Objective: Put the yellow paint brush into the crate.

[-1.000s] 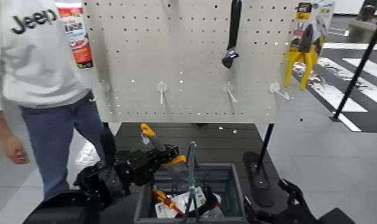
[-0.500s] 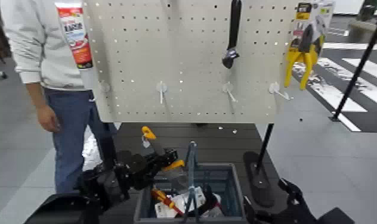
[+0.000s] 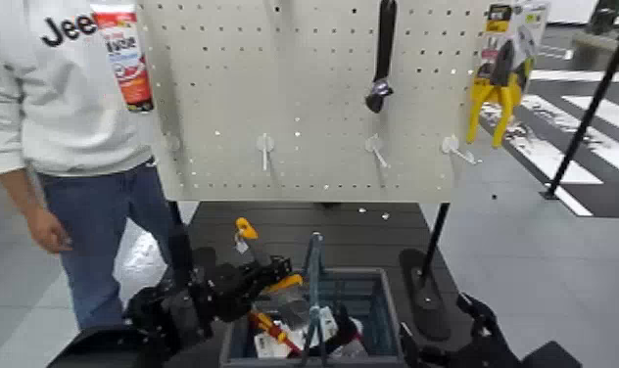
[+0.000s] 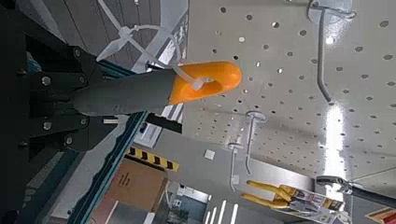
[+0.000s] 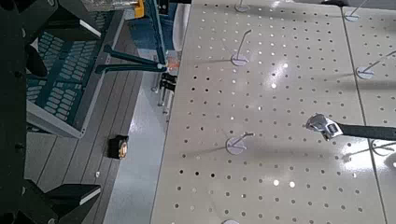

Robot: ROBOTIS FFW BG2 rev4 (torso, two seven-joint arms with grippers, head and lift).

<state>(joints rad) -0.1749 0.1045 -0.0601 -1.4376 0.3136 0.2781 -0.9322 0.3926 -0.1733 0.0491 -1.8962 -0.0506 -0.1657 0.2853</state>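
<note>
Over the crate (image 3: 388,311)'s left side, the left gripper (image 3: 276,272) is gripping the brush (image 3: 294,307), bristles down and inward (good so far), though drifting toward the crate's upright handle could be snagging them.

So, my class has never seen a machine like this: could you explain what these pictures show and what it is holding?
It is a robot with two arms, each ending in a claw. One picture looks forward and down from its head; the other two come from cameras on its wrists.

The left claw is shut on the brush, whose orange handle sticks out. It is at the crate, a dark basket with a tall handle. In the crate lie a red-and-yellow screwdriver and other items. The right arm waits on the other side.

Behind is a pegboard with a wrench and pliers. A person stands nearby.
</note>
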